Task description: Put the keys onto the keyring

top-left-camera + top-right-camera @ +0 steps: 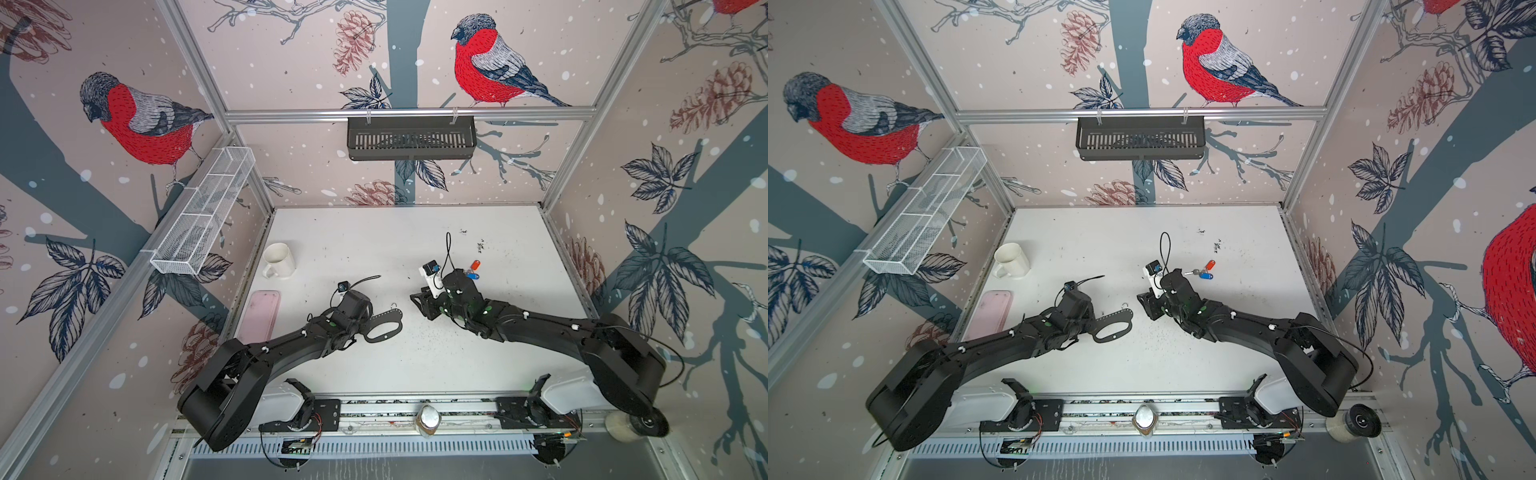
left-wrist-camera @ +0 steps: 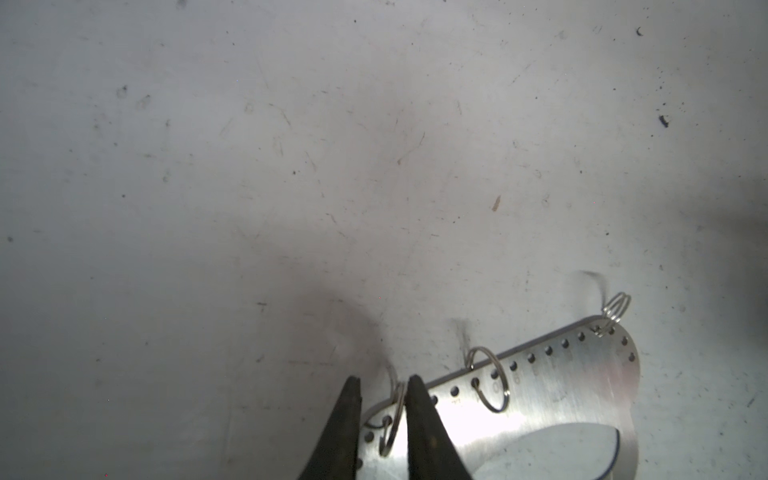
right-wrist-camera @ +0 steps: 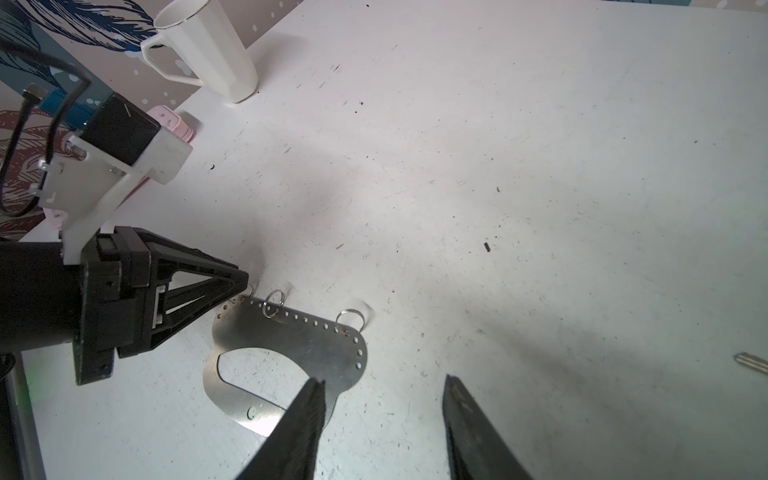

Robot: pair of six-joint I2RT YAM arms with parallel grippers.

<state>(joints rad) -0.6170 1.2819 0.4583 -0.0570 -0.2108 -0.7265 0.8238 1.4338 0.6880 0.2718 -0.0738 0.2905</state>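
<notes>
The keyring [image 1: 384, 328] is a flat metal plate with a handle slot and small wire loops [image 3: 274, 302] along one holed edge, lying mid-table. My left gripper [image 2: 384, 380] is at the plate's end. Its jaws stand a narrow gap apart around one loop [image 2: 395, 415], which leans on one finger. My right gripper [image 3: 385, 380] is open above the table, off to the right of the plate. The keys [image 1: 473, 270], with a red and a blue tag, lie behind the right wrist [image 1: 1204, 270]. Only a key tip [image 3: 752, 362] shows in the right wrist view.
A white mug [image 1: 279, 259] and a pink case [image 1: 259, 316] sit at the table's left side. A white mesh basket [image 1: 203, 212] hangs on the left wall and a black basket [image 1: 411, 137] on the back wall. A jar [image 1: 428, 419] stands on the front rail.
</notes>
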